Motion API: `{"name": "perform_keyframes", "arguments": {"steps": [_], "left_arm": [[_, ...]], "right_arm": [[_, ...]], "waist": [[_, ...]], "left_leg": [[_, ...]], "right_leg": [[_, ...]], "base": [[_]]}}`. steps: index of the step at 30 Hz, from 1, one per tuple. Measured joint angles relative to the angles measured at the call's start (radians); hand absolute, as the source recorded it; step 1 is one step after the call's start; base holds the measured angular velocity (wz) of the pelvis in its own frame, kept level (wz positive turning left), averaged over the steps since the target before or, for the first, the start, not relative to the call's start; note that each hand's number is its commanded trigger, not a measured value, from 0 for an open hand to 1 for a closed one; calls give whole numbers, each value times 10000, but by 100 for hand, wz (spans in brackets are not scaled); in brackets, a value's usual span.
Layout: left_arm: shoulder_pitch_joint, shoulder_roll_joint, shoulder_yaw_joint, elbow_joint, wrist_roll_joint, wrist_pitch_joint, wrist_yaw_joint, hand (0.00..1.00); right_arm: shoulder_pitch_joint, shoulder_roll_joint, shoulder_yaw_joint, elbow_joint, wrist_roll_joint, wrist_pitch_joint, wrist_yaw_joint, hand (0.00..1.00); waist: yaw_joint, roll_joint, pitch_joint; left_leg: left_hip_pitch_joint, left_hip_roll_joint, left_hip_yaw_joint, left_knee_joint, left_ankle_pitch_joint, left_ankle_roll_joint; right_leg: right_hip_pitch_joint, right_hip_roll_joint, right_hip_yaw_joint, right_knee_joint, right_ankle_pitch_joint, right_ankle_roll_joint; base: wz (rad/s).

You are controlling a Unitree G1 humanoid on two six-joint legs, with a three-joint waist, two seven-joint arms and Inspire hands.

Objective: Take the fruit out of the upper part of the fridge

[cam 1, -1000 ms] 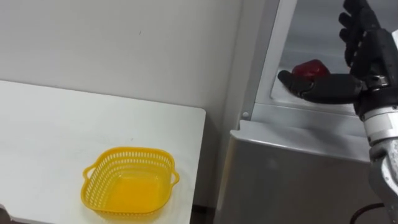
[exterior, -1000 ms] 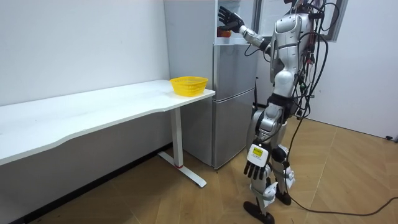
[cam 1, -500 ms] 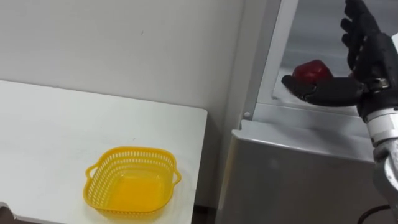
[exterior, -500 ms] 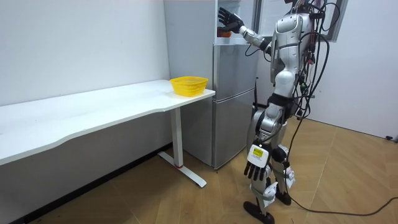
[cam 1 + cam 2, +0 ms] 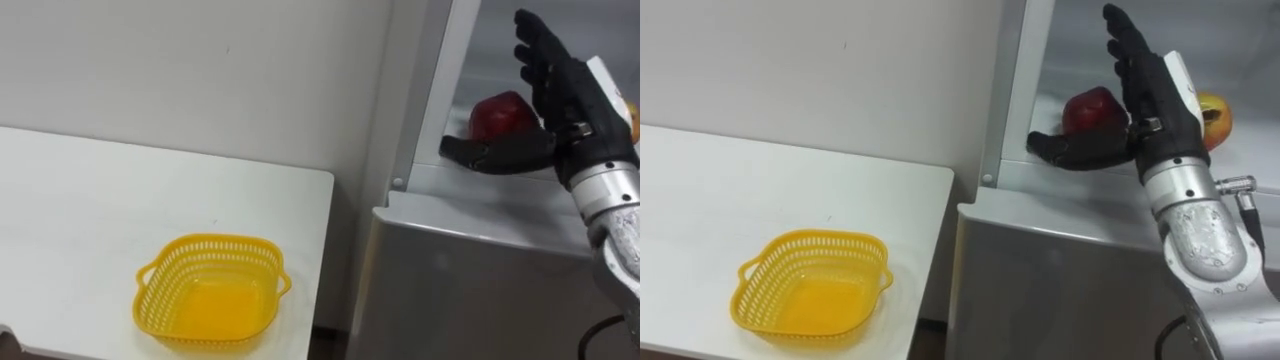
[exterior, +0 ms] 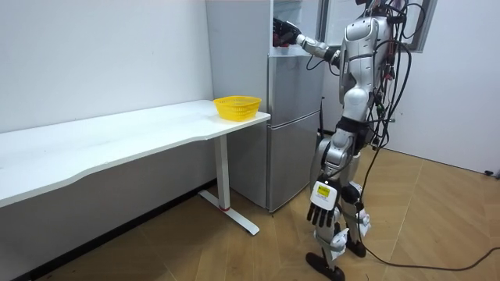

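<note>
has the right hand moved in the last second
Yes. The right hand has shifted left, toward the fridge's frame. Its open fingers now reach up past the red fruit. The frame itself stands where it did.

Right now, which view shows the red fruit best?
Right eye view: most of the red fruit shows beside the right hand. The left eye view hides more behind the hand; the room view shows a red speck.
</note>
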Motion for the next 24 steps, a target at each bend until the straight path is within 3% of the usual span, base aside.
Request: {"name": "perform_keyframes", "arguments": {"steps": [7, 18, 24], "left_arm": [[-14, 2, -150, -91, 0, 192, 30, 0], [3, 23, -202, -303, 5, 465, -2, 0], [-12, 89, -208, -463, -5, 476, -42, 0]], "right_arm": [[-202, 2, 22, 182, 86, 273, 1, 0], [-709, -11, 47, 806, -271, 512, 7, 0], [-813, -402, 206, 1311, -468, 657, -11, 0]], "waist": [[12, 25, -85], [1, 19, -106], [21, -38, -130]], "left_leg": [[-32, -4, 1, 6, 0, 0], [-63, -8, -10, 12, 2, 1], [-105, -42, -110, 25, 6, 5]], "right_leg": [[-35, -2, 6, 2, 0, 0], [-83, -8, 9, 6, 0, 0], [-84, -16, 53, 5, 0, 0]], "base": [[0], [0], [3]]}}
